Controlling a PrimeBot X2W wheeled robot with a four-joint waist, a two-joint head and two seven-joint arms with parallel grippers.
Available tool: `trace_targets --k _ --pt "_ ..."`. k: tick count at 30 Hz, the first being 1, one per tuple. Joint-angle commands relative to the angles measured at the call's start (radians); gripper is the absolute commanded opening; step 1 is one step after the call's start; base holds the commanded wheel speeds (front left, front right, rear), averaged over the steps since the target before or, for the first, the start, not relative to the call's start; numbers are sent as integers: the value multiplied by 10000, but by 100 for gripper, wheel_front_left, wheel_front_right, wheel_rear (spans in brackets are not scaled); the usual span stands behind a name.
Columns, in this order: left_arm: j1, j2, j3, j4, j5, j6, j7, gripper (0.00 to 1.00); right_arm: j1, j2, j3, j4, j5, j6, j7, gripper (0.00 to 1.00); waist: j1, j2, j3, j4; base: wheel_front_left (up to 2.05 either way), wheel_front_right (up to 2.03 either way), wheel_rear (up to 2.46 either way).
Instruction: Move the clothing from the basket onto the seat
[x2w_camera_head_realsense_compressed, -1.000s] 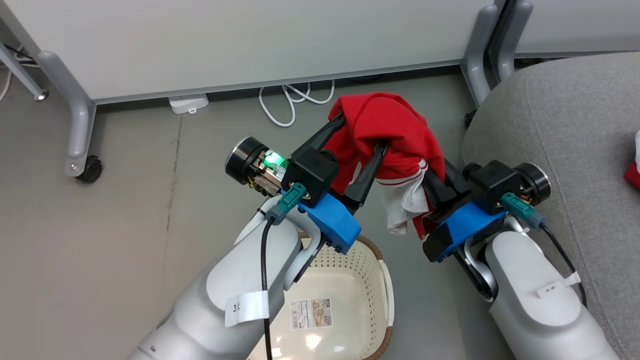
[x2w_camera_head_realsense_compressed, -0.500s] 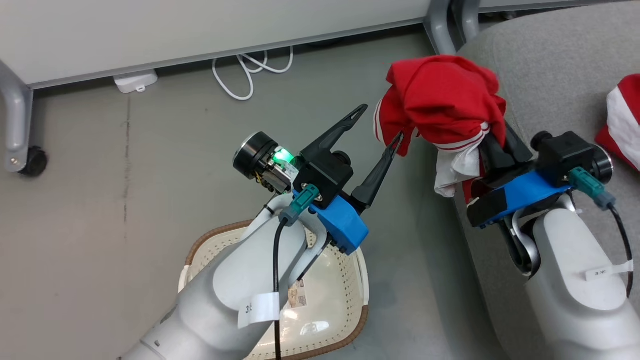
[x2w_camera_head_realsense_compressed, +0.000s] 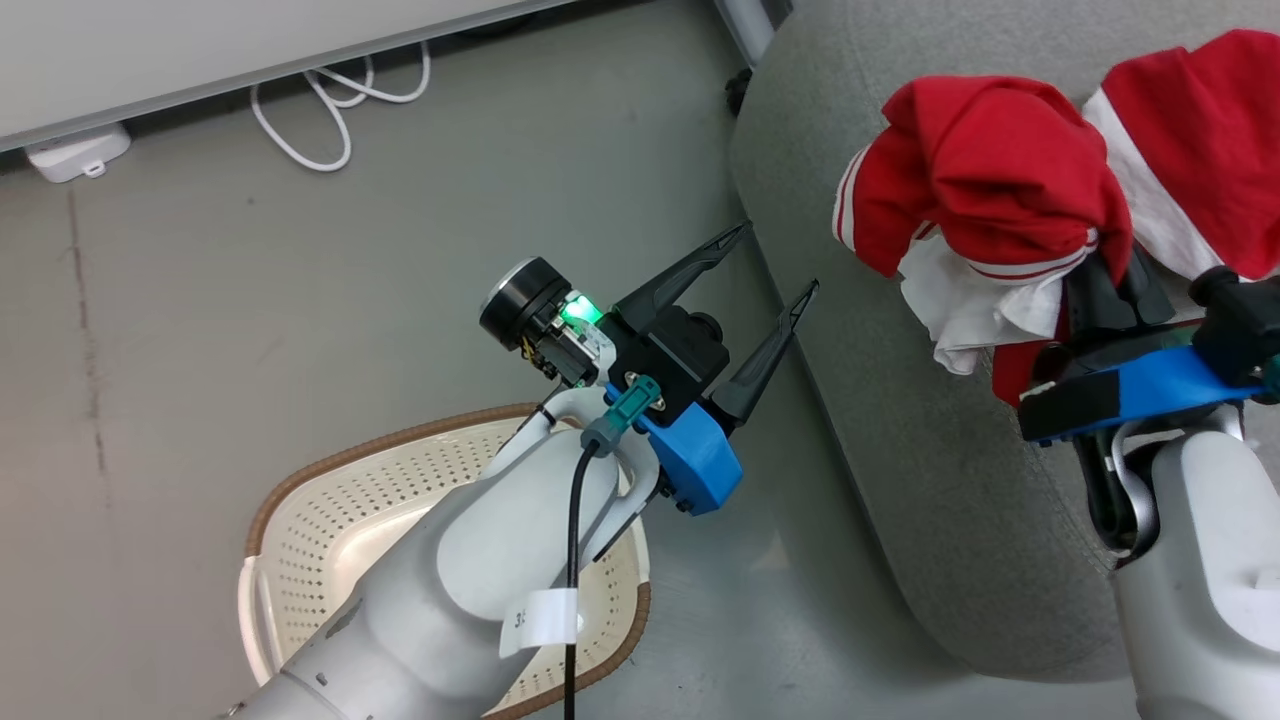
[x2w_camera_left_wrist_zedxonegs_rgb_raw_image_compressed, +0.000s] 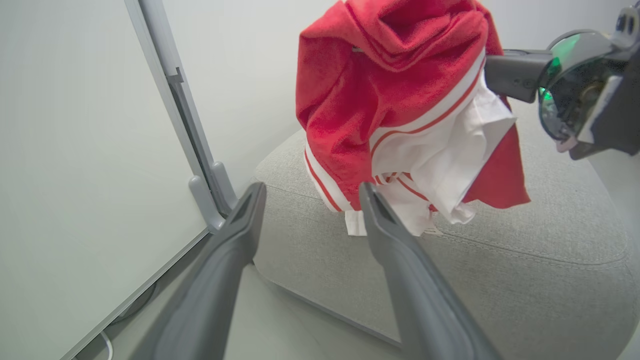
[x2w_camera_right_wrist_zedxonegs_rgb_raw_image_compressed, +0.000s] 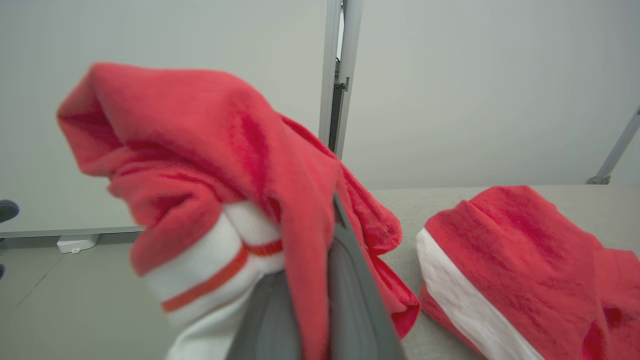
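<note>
One bright red, white-striped garment (x2w_camera_head_realsense_compressed: 985, 170) is hanging clamped in your right gripper (x2w_camera_head_realsense_compressed: 1110, 280), over the light grey upholstered seat (x2w_camera_head_realsense_compressed: 900, 430) beside the second red garment (x2w_camera_head_realsense_compressed: 1200, 110); your left gripper (x2w_camera_head_realsense_compressed: 780, 257) is hovering spread, empty.

lab or office: white partition panels (x2w_camera_left_wrist_zedxonegs_rgb_raw_image_compressed: 75, 150), bare grey floor (x2w_camera_head_realsense_compressed: 250, 300)

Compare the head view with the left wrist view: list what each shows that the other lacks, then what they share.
Head view adds: the basket on the floor and a second garment lying on the seat. Left wrist view adds: the seat's stitched seam and the panel's tall grey upright. Shared: the raised garment, the seat, and the open left gripper.
</note>
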Motion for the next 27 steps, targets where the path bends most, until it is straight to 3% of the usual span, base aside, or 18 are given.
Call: trace_targets --k 1,15,27 --pt "-131 28 -40 32 62 -21 -50 100 163 49 -149 -141 22 3 -9 0 0 -1 215 -341 0 0 0" --pt "-348 31 -610 356 257 -259 -50 100 1419 558 -1431 -797 96 3 -8 0 0 -1 823 -1541 0 0 0" --pt "-606 18 -798 509 231 -338 -50 100 1705 848 -1659 -854 139 3 -8 0 0 -1 1173 -1860 0 0 0"
